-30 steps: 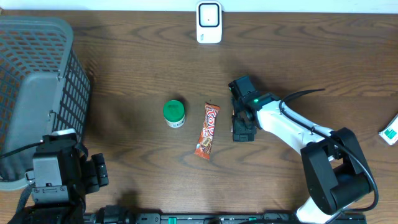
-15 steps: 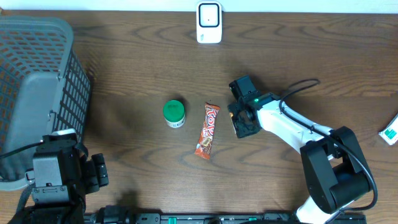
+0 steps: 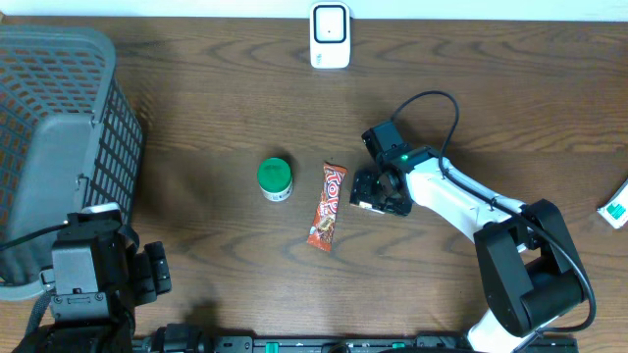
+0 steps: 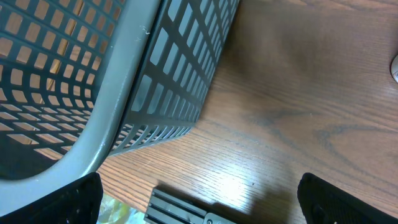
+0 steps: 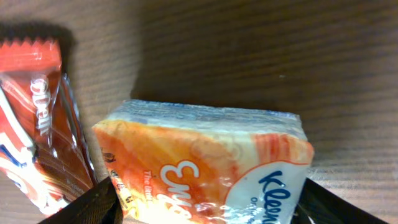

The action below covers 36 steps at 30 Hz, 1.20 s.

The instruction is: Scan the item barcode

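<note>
While the left fingers (image 4: 52, 203) gape, the right fingers (image 5: 84, 208) clamp a tissue pack (image 5: 205, 158).

Table (image 3: 216, 108): a dark brown wood-grain top that shows in every view, its grain running in long wavy bands and loops.
Far edge: a thin pale strip (image 3: 147, 8) runs beyond the table along the top of the overhead view; whether it is wall or floor cannot be told.
Near edge: a black rail (image 3: 294, 345) lies along the front.
Left side: a grey lattice basket (image 3: 59, 118) stands on the table.
Light: soft and even, with a pale sheen (image 4: 236, 183) on the wood near the basket's foot and a faint shadow beside its wall.
</note>
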Available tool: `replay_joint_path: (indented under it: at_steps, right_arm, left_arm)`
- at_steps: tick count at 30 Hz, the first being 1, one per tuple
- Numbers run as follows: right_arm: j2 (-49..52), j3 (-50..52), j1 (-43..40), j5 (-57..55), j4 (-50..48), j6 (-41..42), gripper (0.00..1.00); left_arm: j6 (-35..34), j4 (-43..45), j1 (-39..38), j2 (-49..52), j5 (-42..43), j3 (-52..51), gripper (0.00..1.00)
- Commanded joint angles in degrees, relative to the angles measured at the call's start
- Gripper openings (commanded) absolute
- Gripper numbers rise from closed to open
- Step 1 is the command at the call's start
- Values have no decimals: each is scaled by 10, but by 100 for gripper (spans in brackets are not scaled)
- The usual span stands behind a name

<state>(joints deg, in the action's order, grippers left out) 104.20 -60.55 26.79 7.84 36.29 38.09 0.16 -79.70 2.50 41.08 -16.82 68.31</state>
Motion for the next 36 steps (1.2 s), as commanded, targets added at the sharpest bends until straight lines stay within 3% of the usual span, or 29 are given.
replay_joint_path:
  at_steps: [1,4,6,8,23,32,33,36]
  right_arm:
    - [15,8,-5,7,8,-102,70]
    - [14,8,-6,7,10,-110,70]
    - [14,8,-6,7,7,-110,88]
    - [14,8,-6,6,0,-114,99]
    - [15,6,-2,-63,6,-94,99]
    - [26,6,45,-100,-2,-68,99]
    - [28,6,48,-104,-3,-63,95]
    - [36,6,52,-110,-6,-53,64]
  left_arm:
    - [-1,-2,-2,-2,-3,1,98]
    - [-1,-2,-2,-2,-3,1,98]
    - [0,-2,-2,-2,-3,1,98]
    - [0,-2,-2,-2,-3,1,98]
    - [0,-2,-2,-2,-3,1,98]
    - [-1,-2,-2,-2,-3,1,98]
    - [-1,-2,-2,-2,-3,1,98]
    - [-1,-2,-2,-2,-3,1,98]
